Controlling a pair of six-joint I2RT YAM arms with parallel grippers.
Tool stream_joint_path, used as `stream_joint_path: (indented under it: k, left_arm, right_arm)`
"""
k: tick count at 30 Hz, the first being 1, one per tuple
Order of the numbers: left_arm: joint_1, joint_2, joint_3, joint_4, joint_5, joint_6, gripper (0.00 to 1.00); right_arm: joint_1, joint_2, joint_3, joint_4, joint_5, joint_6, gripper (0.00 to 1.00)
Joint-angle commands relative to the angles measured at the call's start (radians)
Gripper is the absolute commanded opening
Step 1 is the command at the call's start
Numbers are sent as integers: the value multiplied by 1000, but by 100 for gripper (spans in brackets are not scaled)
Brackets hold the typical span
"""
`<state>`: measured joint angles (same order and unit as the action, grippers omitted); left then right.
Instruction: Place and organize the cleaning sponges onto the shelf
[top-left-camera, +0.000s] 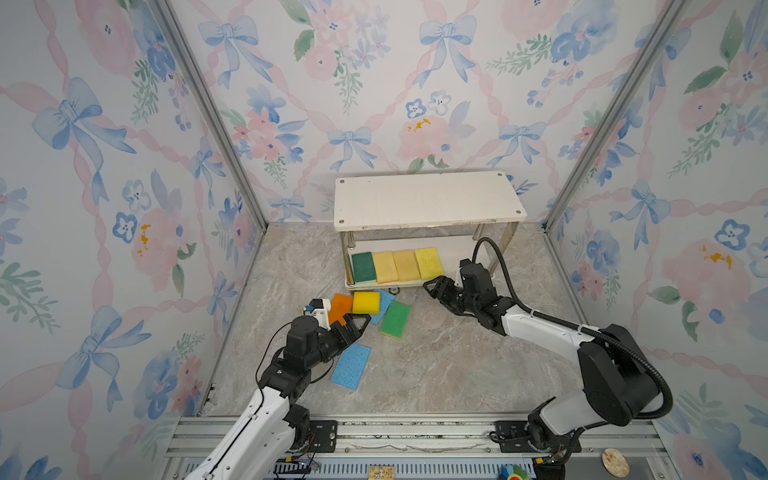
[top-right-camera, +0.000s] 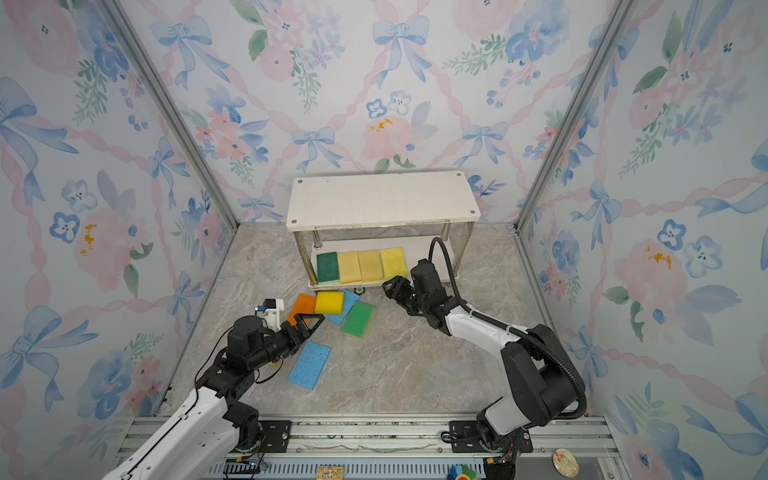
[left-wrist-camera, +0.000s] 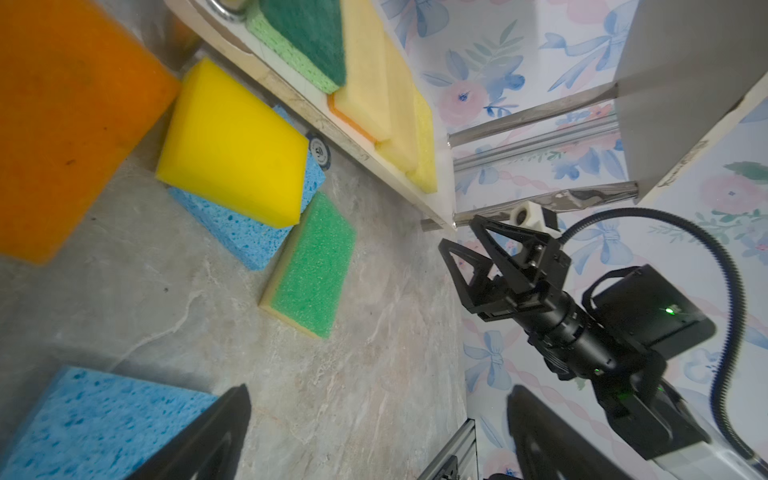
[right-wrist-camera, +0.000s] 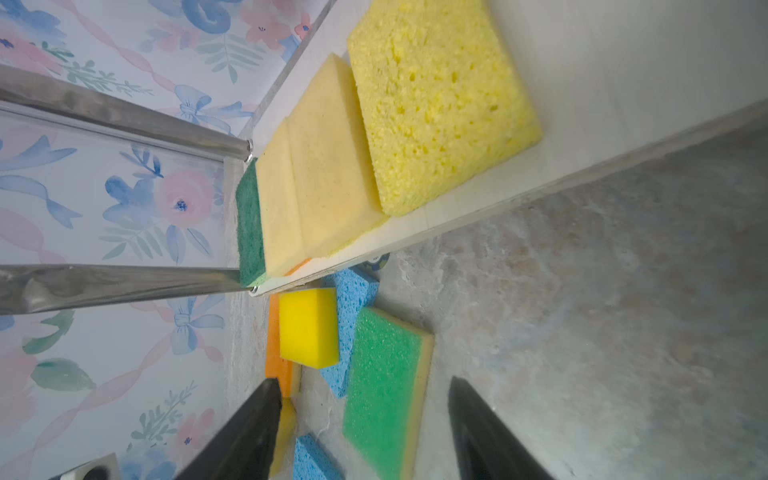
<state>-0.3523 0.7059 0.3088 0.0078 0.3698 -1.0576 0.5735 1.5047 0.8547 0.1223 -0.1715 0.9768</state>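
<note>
L hand spread wide, empty, low over tabletop, betw orange sponge and loose blue sponge; its fingers cover part of the orange one's near edge. R hand approx half open, empty, just in front of shelf at the lower board's right end, porous yellow sponge near its tips. Lower board row, left to right: dark green sponge, tan sponge, 2nd tan sponge, porous yellow, edges touching. Pile in front of shelf: bright yellow sponge lying on 2nd blue sponge, against the orange; light green sponge w/ tan backing beside the blue. All flat rectangles.
</note>
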Motion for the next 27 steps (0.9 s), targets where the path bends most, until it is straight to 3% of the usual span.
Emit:
stream_joint_path:
  k: [1,6,17,21,27]
  left_arm:
    - [-60,77,32,-37,-95,110,98]
    - [-182,297,131,-36,-201,214,92]
    - [-228,595,294,-9,-232,331,89]
    - [-229,594,293,-8,-223,323,88]
    - [-219,464,229,-10,-206,308,89]
  right_arm:
    - [46,-20,-19,-141,2,-67,67]
    - [82,-33,-57,-138,-58,-70,65]
    - [128,-43,-108,-159,-75,-58,65]
    - [139,21,-77,-144,-118,-61,61]
    - [185,173,16,-120,-123,-58,56]
